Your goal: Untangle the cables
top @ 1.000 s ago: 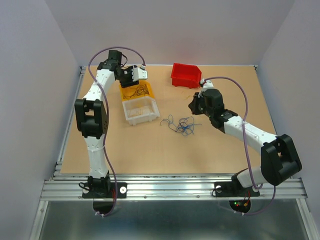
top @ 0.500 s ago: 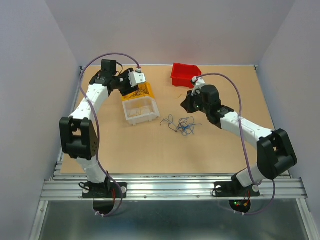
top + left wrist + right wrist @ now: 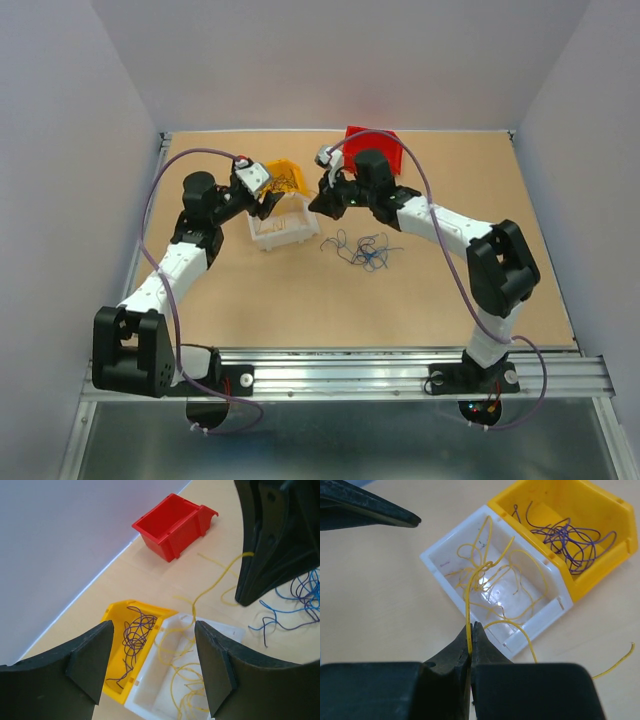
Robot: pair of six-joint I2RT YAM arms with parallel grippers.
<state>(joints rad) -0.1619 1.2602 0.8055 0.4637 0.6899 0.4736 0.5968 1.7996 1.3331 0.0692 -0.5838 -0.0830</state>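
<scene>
Right gripper (image 3: 470, 630): fingers closed tight on one yellow wire (image 3: 468, 605), pinched right at the tips. It is held above the near wall of the white bin (image 3: 445, 567).
Yellow wire: runs from the pinch down into the white bin, where it meets a loose heap of other yellow wires (image 3: 510, 595). Whether it is knotted into that heap I cannot tell; the strands overlap too closely in the wrist view.
Left gripper (image 3: 153, 625): fingers wide apart with nothing between them. It hangs above the two adjoining bins, facing the right gripper.
Yellow bin (image 3: 600, 570): pressed against the far side of the white bin. It holds a clump of purple wires (image 3: 570, 540).
Loose tangle (image 3: 362, 250): blue and dark wires lying on the table (image 3: 300, 310), just right of the white bin and under the right arm.
Stray strand (image 3: 617, 662): loose end of the held yellow wire, hanging in the air from the right gripper.
Red bin (image 3: 372, 148): at the far edge of the table, behind the right arm, well apart from the other two bins.
</scene>
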